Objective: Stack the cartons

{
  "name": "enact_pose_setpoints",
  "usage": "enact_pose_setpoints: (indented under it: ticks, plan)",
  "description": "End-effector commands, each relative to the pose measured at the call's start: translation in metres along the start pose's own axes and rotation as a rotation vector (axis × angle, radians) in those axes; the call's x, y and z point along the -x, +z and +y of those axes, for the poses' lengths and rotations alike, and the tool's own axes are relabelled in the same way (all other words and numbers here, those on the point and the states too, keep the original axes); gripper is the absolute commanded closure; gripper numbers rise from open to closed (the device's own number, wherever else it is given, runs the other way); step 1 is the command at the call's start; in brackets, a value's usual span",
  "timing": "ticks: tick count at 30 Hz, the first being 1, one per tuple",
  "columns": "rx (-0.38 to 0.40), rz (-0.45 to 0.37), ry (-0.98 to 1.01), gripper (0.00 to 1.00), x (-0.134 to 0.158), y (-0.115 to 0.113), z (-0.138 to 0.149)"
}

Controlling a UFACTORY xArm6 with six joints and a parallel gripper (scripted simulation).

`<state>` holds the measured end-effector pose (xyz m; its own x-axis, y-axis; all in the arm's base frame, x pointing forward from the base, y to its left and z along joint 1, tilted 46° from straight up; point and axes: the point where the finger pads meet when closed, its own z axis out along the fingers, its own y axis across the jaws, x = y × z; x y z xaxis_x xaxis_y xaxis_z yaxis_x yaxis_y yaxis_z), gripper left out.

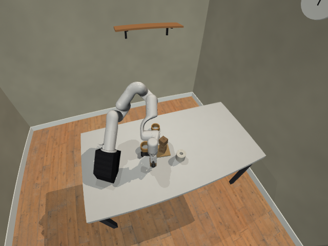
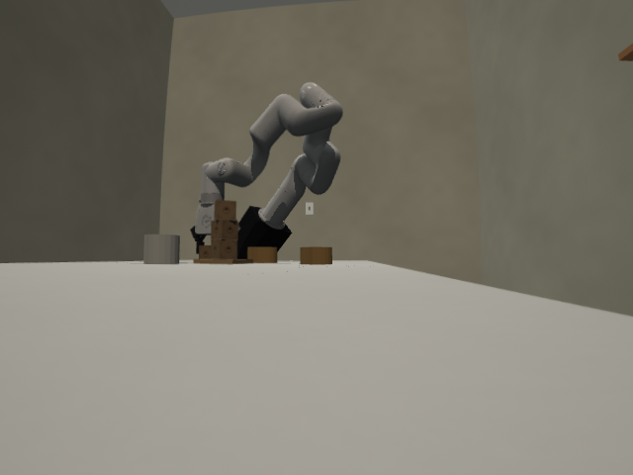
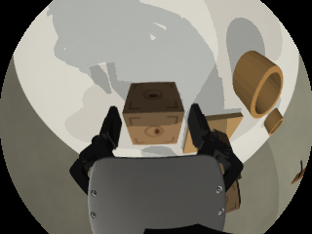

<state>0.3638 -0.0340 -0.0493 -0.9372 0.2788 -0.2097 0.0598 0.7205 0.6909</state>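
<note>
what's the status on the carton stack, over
Gripper open, empty, fingers either side of a loose brown cardboard carton on the table. Three-carton column standing on the small square wooden board. Brown ring-shaped tape rolls close by.

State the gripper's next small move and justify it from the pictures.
Probably ease down and close on the lone carton. The open gripper straddles it with gaps at both fingers, holding nothing, while only three cartons stand stacked on the board.

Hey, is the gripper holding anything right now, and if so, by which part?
Nothing is held. The gripper is open, its jaws standing wide on either side of a lone carton without closing on it.
</note>
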Motion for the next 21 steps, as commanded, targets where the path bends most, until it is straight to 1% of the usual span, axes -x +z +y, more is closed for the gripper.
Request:
enact_pose_setpoints:
  ticks: [1, 2, 3, 21]
  plan:
    - [-0.001, -0.002, 0.0, 0.0, 0.0009, -0.0007, -0.0003]
    - [-0.001, -0.002, 0.0, 0.0, 0.0009, -0.0007, -0.0003]
    - [-0.001, -0.002, 0.0, 1.0, 0.0009, -0.0007, -0.0003]
    - [-0.001, -0.002, 0.0, 1.0, 0.0009, -0.0007, -0.0003]
